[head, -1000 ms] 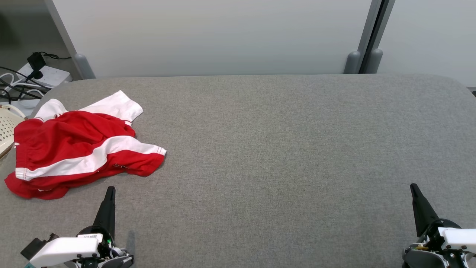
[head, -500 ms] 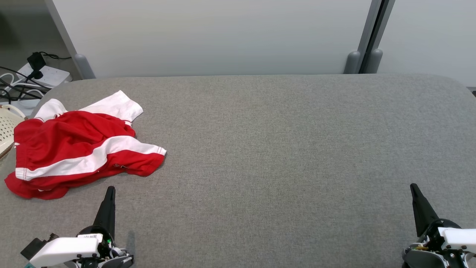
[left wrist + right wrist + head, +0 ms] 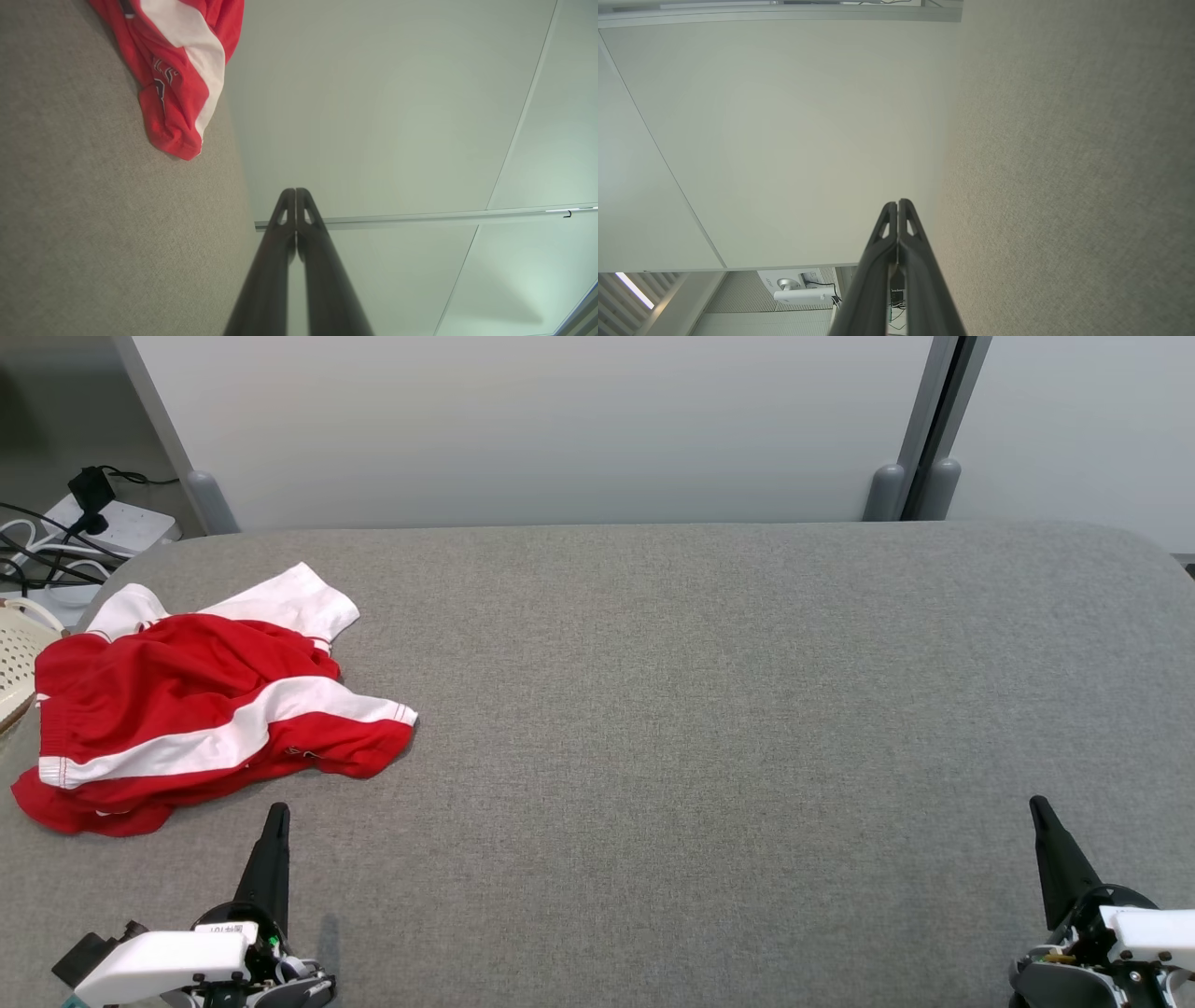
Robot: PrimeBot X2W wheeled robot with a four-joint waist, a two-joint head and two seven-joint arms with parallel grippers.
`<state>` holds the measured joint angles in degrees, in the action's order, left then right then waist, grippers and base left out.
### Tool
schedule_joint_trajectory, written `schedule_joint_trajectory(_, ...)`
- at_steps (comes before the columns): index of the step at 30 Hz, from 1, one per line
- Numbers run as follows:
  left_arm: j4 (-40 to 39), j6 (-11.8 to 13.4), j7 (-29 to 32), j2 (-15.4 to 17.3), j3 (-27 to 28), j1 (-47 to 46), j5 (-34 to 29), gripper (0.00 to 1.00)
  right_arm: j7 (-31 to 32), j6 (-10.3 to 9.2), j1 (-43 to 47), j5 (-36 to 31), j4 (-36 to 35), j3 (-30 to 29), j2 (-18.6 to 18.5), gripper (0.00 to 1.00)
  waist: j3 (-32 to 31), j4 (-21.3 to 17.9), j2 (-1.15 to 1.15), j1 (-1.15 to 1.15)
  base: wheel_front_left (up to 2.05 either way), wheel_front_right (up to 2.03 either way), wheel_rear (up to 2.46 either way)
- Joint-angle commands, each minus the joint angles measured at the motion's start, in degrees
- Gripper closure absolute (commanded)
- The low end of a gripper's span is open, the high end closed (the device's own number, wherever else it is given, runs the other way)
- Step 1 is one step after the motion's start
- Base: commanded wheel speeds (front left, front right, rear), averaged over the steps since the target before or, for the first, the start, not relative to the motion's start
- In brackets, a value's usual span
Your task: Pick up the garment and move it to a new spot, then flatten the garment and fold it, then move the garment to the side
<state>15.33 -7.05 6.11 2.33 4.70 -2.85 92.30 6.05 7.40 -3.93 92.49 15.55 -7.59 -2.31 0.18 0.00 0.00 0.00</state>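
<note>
Nearest, the left jaws and right jaws are pressed shut, nothing held. Just beyond the left jaws, the red-and-white garment (image 3: pixel 201 709) lies crumpled at the left side of the desk (image 3: pixel 700 709). The left jaws are best opened first, then closed on a raised fold, so it can be carried to the bare middle.

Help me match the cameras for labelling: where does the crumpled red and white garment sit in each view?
Head view: crumpled red and white garment at the left edge, on the grey fabric table, ahead of the left gripper.
Left wrist view: garment at top left, its hem lying on the table.
Right wrist view: table at right, pale wall at left.
Shared landmark: the grey table.
</note>
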Motion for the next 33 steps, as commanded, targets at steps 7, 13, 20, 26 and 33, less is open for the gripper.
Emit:
schedule_joint_trajectory(7,-1.31,-0.44,0.35,0.54,1.8,-3.33,-0.11,1.0,0.42,0.09,-2.25,-0.3,-1.53,1.09,-0.56,1.0,0.0,0.0,0.0,0.0,0.0,0.0,0.0)
schedule_joint_trajectory(13,1.68,0.07,-0.05,-0.41,-0.14,1.03,0.0,0.0,-0.02,0.01,1.05,0.01,1.57,0.26,0.48,0.0,0.01,0.0,0.0,0.0,0.0,0.0,0.0)
schedule_joint_trajectory(20,1.17,0.04,-1.16,-0.35,-1.14,0.69,0.25,0.0,-0.96,0.02,0.77,-0.23,1.34,1.1,0.42,0.0,-0.38,-0.12,0.0,0.13,0.0,0.0,0.0)
schedule_joint_trajectory(26,0.62,0.01,-2.21,-0.24,-2.03,0.7,-0.49,0.0,-2.12,0.02,0.55,-1.53,1.44,2.27,0.15,0.0,-0.65,-0.36,0.0,0.0,0.0,0.0,0.0)
schedule_joint_trajectory(33,0.28,-0.02,-3.42,-0.17,-2.06,0.33,-5.59,0.0,-3.39,0.02,-0.02,-5.69,1.19,3.59,-0.18,0.0,-0.91,-0.68,0.0,0.0,0.0,0.0,0.0)
